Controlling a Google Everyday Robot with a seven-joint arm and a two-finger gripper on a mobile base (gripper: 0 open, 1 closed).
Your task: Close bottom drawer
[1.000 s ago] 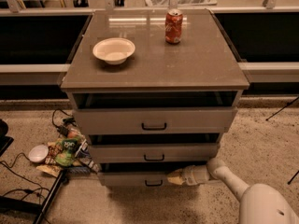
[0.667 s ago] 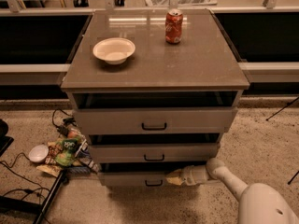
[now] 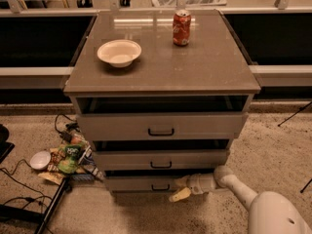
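The bottom drawer is the lowest of three grey-beige cabinet drawers, with a small dark centre handle. Its front stands out slightly from the cabinet, with a dark gap above it. My gripper reaches in from the lower right on a white arm and sits against the drawer front, just right of the handle. Its two pale fingers are spread apart, one at the drawer front and one lower down. It holds nothing.
The middle drawer and top drawer also stand partly out. A white bowl and a red soda can sit on the cabinet top. Snack bags, a white lid and cables lie on the floor at left.
The gripper and arm stay at the bottom drawer front; the drawer has moved slightly inward.
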